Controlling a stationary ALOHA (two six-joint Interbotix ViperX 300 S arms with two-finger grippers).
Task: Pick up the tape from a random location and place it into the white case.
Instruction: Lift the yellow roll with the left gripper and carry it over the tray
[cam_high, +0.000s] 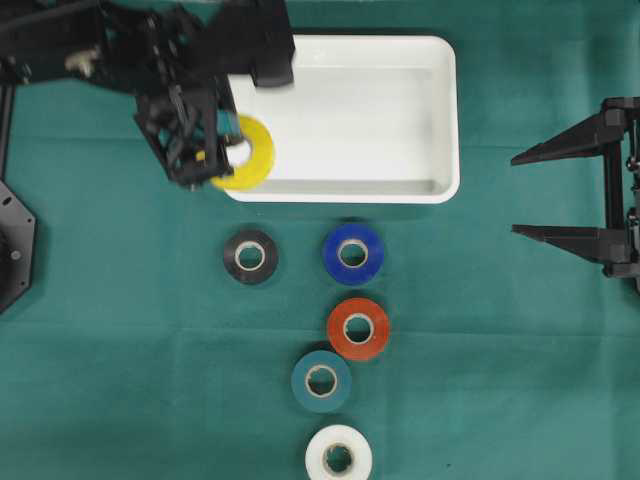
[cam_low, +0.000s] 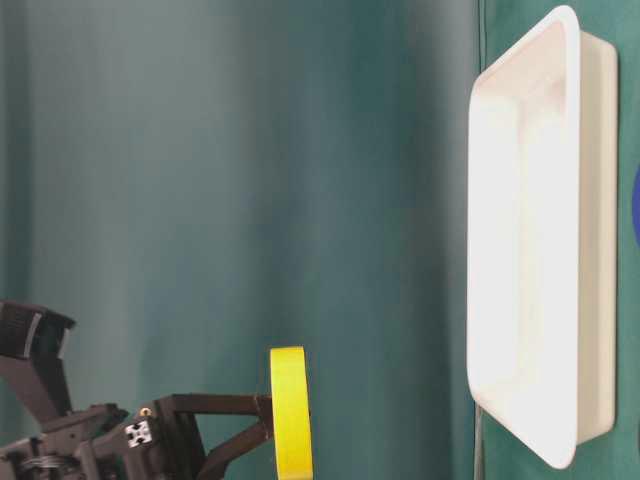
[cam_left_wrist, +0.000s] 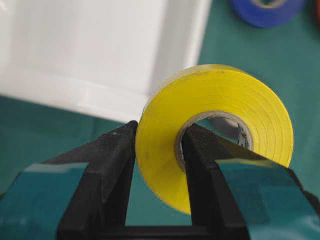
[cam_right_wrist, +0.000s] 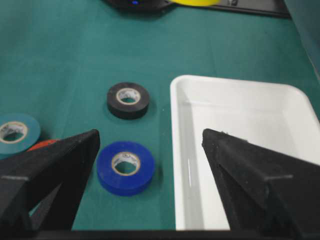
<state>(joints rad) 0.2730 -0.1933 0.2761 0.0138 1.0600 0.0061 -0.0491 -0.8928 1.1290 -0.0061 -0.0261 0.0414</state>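
The left gripper (cam_left_wrist: 157, 150) clamps a bright yellow tape (cam_left_wrist: 220, 105) roll's wall; the right gripper (cam_right_wrist: 150, 145) gapes wide.

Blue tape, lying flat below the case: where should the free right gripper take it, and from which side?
Come straight down on the blue tape with the open right gripper, one finger in the core hole, one outside the wall, as the left gripper holds the yellow tape. It lies flat, hole up; the red tape crowds its near side, so pinch the wall facing the case.
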